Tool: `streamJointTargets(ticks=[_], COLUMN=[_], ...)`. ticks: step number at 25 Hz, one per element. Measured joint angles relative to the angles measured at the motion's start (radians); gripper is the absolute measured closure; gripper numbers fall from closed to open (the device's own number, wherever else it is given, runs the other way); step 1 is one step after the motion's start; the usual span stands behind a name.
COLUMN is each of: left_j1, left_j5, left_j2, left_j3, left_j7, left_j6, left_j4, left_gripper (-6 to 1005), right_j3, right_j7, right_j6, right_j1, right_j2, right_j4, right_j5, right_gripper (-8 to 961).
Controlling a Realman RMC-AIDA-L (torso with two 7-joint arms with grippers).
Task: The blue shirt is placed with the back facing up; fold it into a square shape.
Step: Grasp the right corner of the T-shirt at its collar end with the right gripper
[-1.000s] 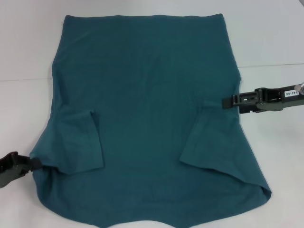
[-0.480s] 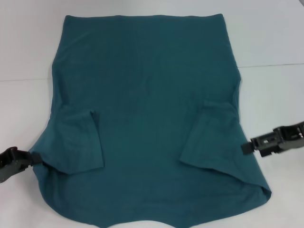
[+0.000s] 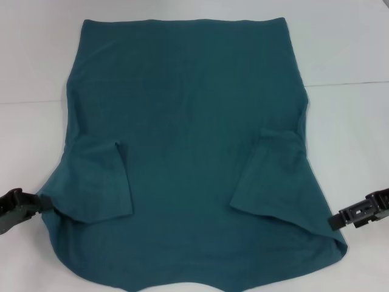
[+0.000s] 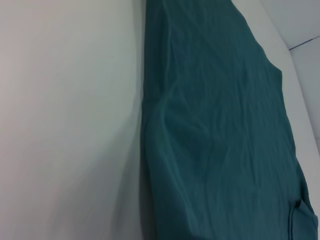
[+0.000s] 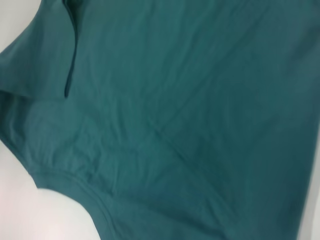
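Two grippers sit at the near shoulder line of the blue shirt (image 3: 188, 152), one on each side. Left gripper (image 3: 37, 204) is at the left shoulder fold, tips touching or just under the cloth edge, same place as a second ago; fingers close together at the fabric, but whether cloth is pinched between them I cannot tell. Right gripper (image 3: 331, 221) has changed most: a second ago it was up beside the shirt's right side above the folded sleeve, half a second ago lower, and now it is down at the near right shoulder, tips just at the cloth edge. Finger spread on that side cannot be read either.

Shirt lies flat on the white table (image 3: 352, 55), back up, collar end nearest the robot, hem at the far edge. Both sleeves are already folded inward: left sleeve (image 3: 100, 182), right sleeve (image 3: 270, 176). The right wrist view shows mostly the shirt's body, with the neckline at lower left and the left sleeve fold at upper left.

Judgement: sleeve folds done; the right arm's descent puts both grippers on matching shoulder corners, likely preparation to grasp and carry the near end toward the far hem. No lift visible yet.
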Motion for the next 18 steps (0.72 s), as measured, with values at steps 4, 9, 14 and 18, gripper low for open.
streamJointTargets(ticks=[4,9,14,18], left_j1=[0.0,0.0,0.0,0.001], left_j5=[0.0,-0.003,-0.004,-0.004], left_j2=[0.0,-0.001,-0.002,-0.002], left_j3=[-0.001,0.001,0.002,0.002], left_j7=[-0.001,0.0,-0.004,-0.005], left_j6=[-0.001,-0.001,-0.004,-0.004], left_j4=[0.0,0.0,0.0,0.0], left_gripper=[998,998,998,998], right_j3=[-0.011,-0.012,-0.024,-0.047], right_j7=[-0.023,-0.025,-0.026,-0.025], right_j6=[0.009,0.025,0.03,0.036], right_j1=[-0.004,-0.005,-0.003,0.003], right_j2=[0.011,0.024,0.033,0.039], right_j4=[0.0,0.002,0.003,0.006], right_j5=[-0.031,-0.063,-0.065,-0.066], right_gripper=[28,28,29,29])
